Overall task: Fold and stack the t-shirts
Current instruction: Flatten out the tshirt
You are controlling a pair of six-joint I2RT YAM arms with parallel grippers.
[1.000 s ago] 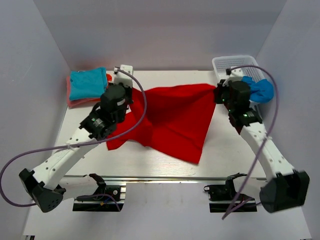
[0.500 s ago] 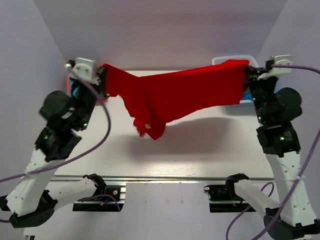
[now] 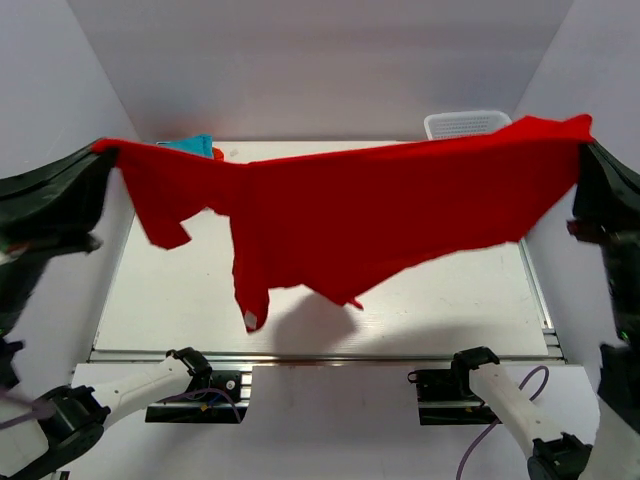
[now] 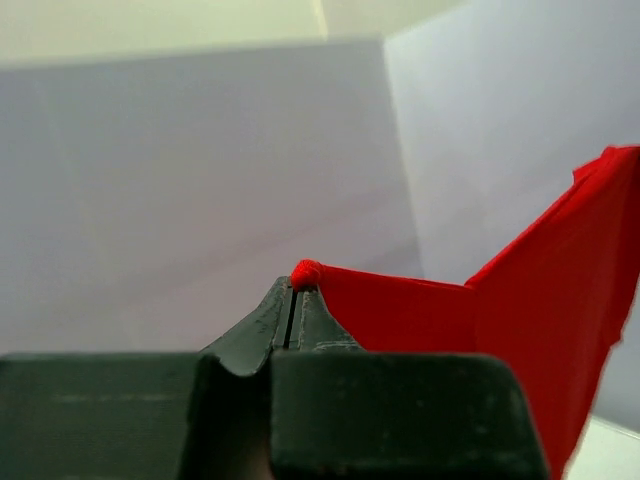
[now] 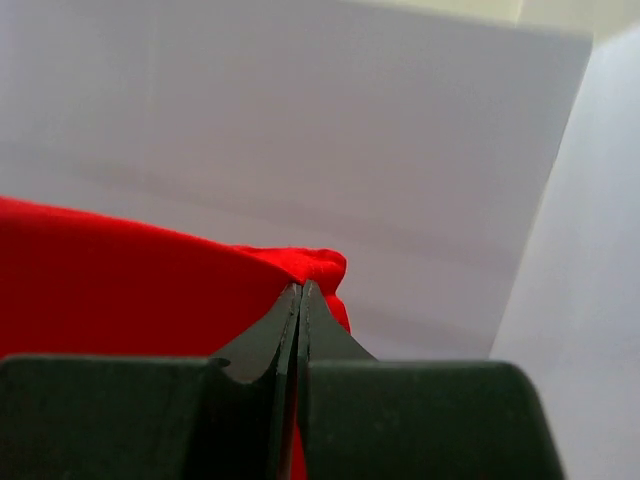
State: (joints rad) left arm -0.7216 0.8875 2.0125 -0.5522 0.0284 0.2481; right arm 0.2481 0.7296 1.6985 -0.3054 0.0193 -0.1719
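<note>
Two sets of fingers hold the large bright red cloth t-shirt (image 3: 380, 210) spread in the air above the white bench (image 3: 450, 300): the left fingers (image 4: 268, 322) are clamped together on one corner, the right fingers (image 5: 262, 335) on the opposite one. Judging by the turquoise folded shirt (image 3: 190, 146) and a sliver of orange-pink cloth (image 3: 217, 153) at the bench's far left, part of the stack looks done, while the red one is neither folded nor stacked; the white plastic mesh basket (image 3: 465, 123) is mostly hidden. No brand, label or writing is readable.
</note>
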